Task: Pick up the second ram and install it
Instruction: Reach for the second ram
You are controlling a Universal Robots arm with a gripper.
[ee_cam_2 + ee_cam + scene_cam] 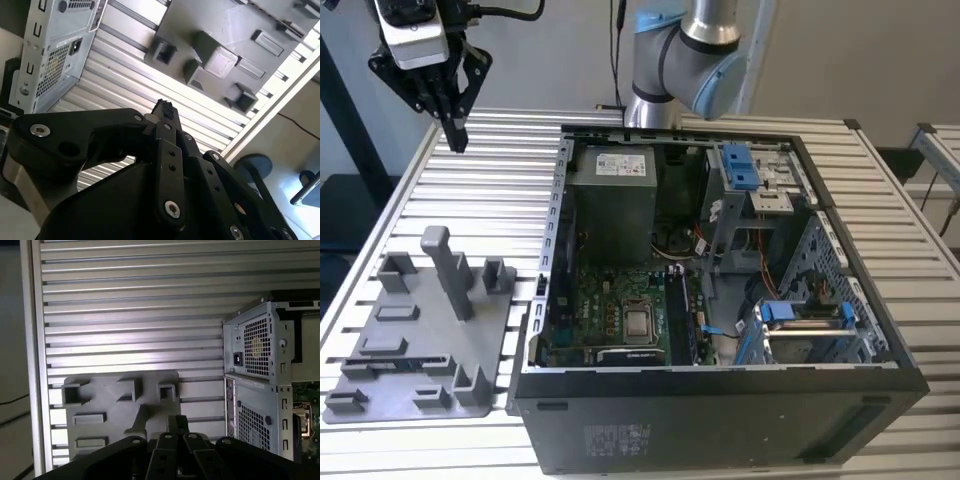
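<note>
The black multi-link gripper (456,138) hangs high over the far corner of the ribbed aluminium table (500,170) at the exterior view's left, its jaws pressed together tip to tip and pointing down. In both wrist views the same closed tips (165,107) (178,422) show above the flat grey plastic holder tray with upright posts (420,335) (190,15) (107,407). The second ram, a long, thin, dark memory stick (402,361), appears to sit on edge in a slot along the near part of that tray, though it is too slim there to make out its chips or label. It lies well apart from the jaws, below them and nearer the exterior view's bottom. Beside the tray, to the exterior view's right, lies the open black metal computer tower case (720,400) (255,350) (50,50), with a green motherboard (610,300) inside it.
</note>
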